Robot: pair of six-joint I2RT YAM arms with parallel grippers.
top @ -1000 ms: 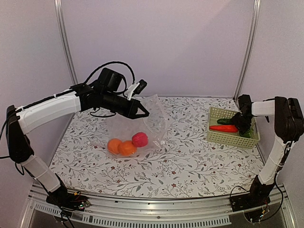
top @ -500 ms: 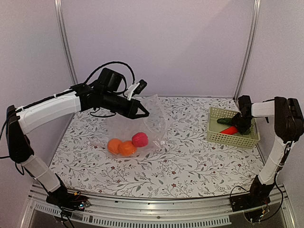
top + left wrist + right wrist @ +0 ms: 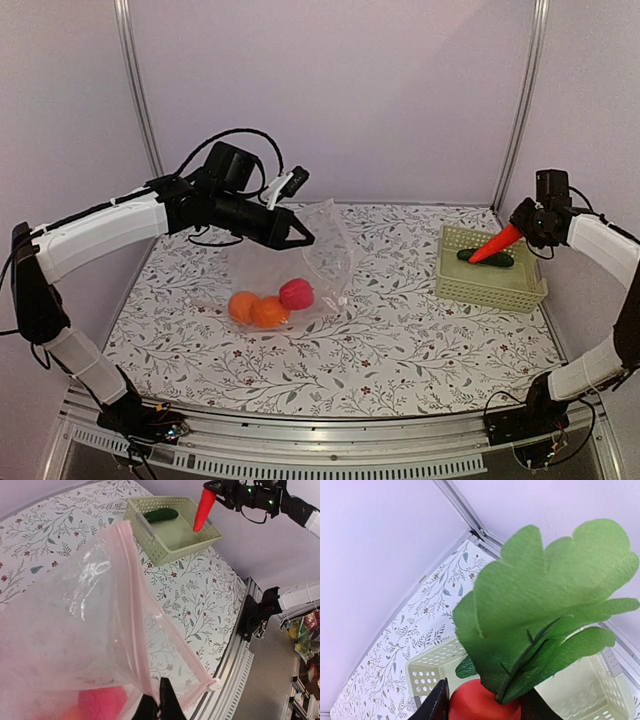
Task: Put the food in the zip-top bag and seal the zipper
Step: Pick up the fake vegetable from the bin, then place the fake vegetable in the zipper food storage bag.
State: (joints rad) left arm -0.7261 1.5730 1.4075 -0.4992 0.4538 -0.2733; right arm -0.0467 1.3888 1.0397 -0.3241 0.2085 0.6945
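The clear zip-top bag (image 3: 318, 252) is lifted by its pink zipper (image 3: 135, 595), and my left gripper (image 3: 300, 238) (image 3: 159, 700) is shut on that edge. The white slider (image 3: 215, 684) sits at the strip's end. Two oranges (image 3: 254, 308) and a red fruit (image 3: 294, 293) lie inside the bag on the table. My right gripper (image 3: 525, 228) (image 3: 485, 705) is shut on a red toy carrot (image 3: 495, 243) (image 3: 485, 702) with green leaves (image 3: 545, 615). It holds the carrot tilted above the basket. A dark green cucumber (image 3: 485, 258) (image 3: 161, 515) lies in the basket.
The pale yellow-green lattice basket (image 3: 490, 288) (image 3: 165, 550) stands at the right edge of the floral tabletop, close to the right wall. Metal frame posts (image 3: 522, 100) rise at the back corners. The left arm's cable (image 3: 235, 135) loops above its wrist.
My right gripper closed on the red carrot and lifted it up out of the basket. The left gripper and the bag have stayed where they were.
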